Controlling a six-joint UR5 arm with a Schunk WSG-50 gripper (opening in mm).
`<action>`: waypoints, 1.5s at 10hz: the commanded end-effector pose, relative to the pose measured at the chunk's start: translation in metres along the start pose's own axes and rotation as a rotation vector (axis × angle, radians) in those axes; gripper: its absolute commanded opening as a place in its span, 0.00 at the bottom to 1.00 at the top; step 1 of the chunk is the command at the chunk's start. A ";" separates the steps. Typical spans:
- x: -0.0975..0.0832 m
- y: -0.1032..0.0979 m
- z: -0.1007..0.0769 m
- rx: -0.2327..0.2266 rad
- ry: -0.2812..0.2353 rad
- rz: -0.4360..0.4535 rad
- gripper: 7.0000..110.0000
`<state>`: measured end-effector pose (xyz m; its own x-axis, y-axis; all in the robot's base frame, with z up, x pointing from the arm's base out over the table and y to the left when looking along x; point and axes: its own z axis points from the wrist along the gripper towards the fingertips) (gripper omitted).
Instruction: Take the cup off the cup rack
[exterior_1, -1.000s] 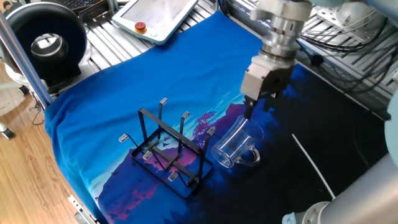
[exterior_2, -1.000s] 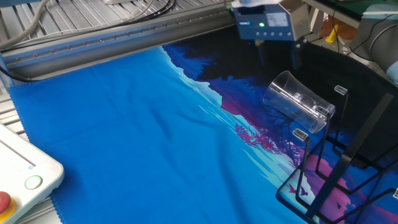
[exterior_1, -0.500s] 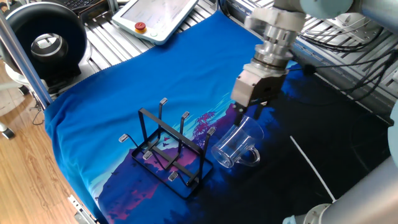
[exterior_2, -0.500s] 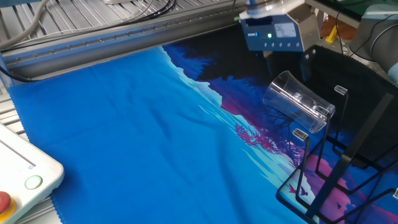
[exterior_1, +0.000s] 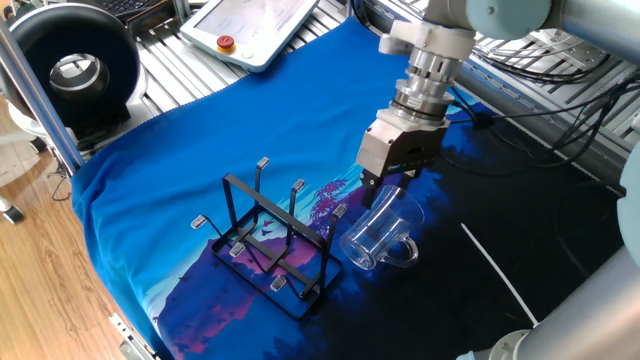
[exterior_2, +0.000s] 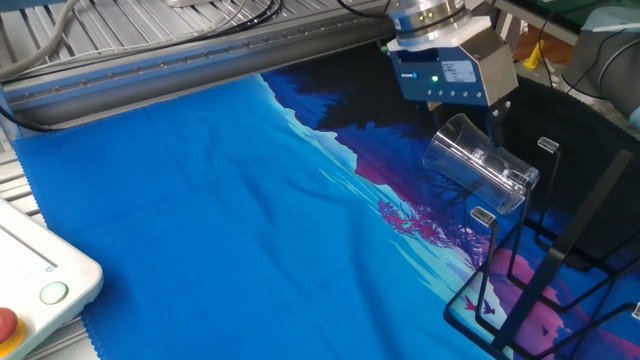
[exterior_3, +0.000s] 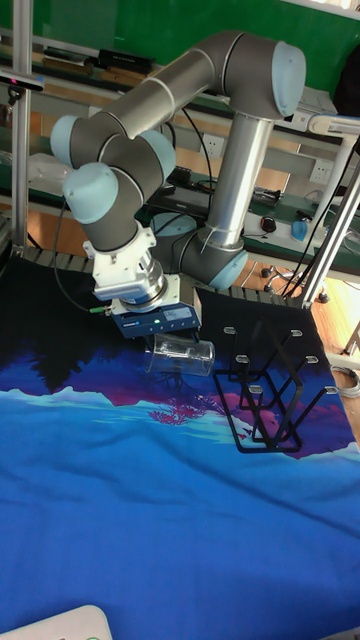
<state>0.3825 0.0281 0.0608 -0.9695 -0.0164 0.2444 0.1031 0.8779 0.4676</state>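
Tall fixed view: a grey robot arm reaches down over a tabletop (exterior_3: 60, 540) covered in a blue and black printed cloth.
Cup (exterior_1: 380, 235): clear glass mug lying on its side on the cloth beside the cup rack, handle facing away from the rack.
Cup rack (exterior_1: 272, 245): black wire frame standing on the cloth, pegs tipped in silver-grey.
Gripper (exterior_1: 385, 182): directly above the cup's end farther from the rack, very close to the glass.
Jaws: pointing down; I cannot tell how far apart they stand or whether they touch the glass.
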 end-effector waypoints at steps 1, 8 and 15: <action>0.001 0.008 -0.001 -0.038 0.013 0.018 0.00; -0.009 0.006 -0.033 -0.044 -0.034 -0.069 0.36; 0.003 -0.027 -0.028 0.034 0.009 0.052 0.00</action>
<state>0.3852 -0.0079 0.0716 -0.9667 0.0010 0.2558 0.1153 0.8943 0.4323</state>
